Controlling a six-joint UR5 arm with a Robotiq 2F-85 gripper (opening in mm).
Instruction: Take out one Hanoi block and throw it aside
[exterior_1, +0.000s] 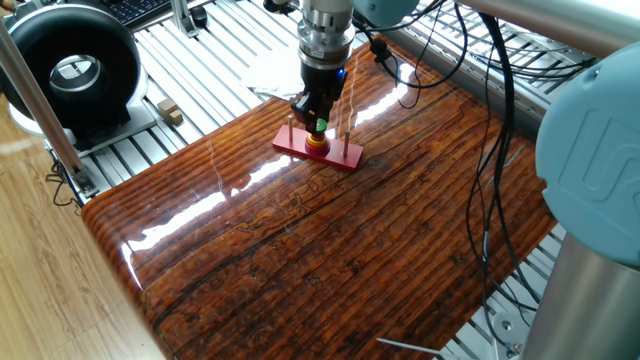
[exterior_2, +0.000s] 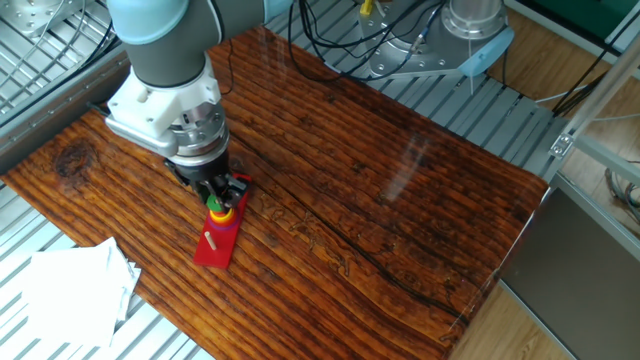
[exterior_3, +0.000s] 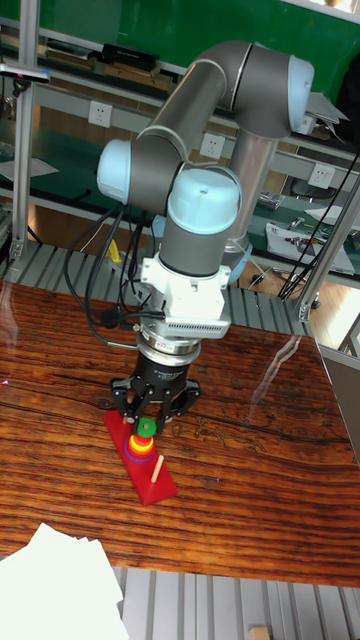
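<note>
Gripper (exterior_3: 146, 421) clamps the small green Hanoi block (exterior_3: 146, 428) atop the red base's (exterior_3: 152, 477) stack, bare tabletop (exterior_2: 400, 180) beyond that base.

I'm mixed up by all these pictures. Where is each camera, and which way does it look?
One fixed view: high, past the table's corner, looking down; big arm joint near, claw far.
The other fixed view: high, opposite side; arm over the red base.
Tall fixed view: low, facing the whole arm.
All share the green ring and claw.
</note>
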